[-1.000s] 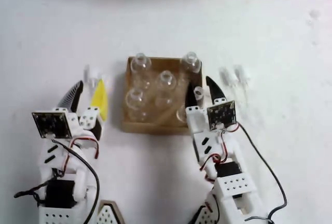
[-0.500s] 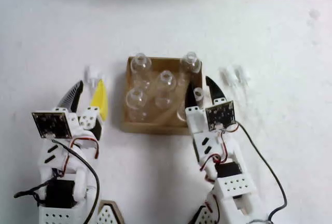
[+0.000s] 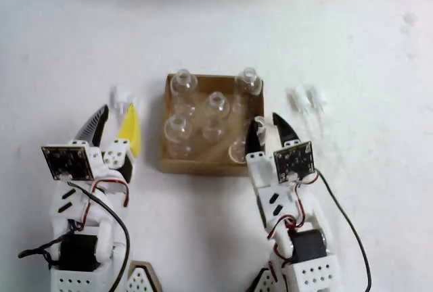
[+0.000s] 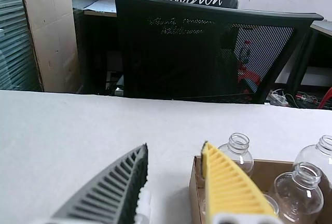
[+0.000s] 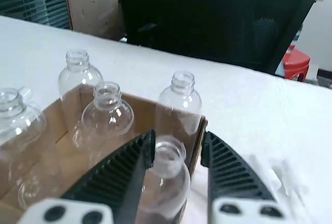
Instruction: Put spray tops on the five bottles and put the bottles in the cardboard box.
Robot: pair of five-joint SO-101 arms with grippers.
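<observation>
Five clear bottles (image 3: pixel 216 105) stand upright with open necks inside the cardboard box (image 3: pixel 203 165) at the middle of the white table (image 3: pixel 67 42): two at the far corners, one in the centre and two along the near side. The right gripper (image 3: pixel 264 119) sits at the box's near right corner, its two black fingers (image 5: pixel 119 177) spread to either side of the neck of the corner bottle (image 5: pixel 165 175). In the right wrist view one finger looks to be touching that neck while a gap shows at the other, though the clear plastic makes the contact hard to judge. The left gripper (image 3: pixel 119 107) rests low over the table just left of the box, apart from it, with its black finger (image 4: pixel 111 193) and yellow finger (image 4: pixel 228 187) spread wide. A white spray top (image 3: pixel 122 95) lies on the table just beyond its fingertips. Other spray tops (image 3: pixel 304 98) lie together on the table right of the box, near the right gripper. A black mesh office chair (image 4: pixel 207 53) stands behind the table's far edge.
</observation>
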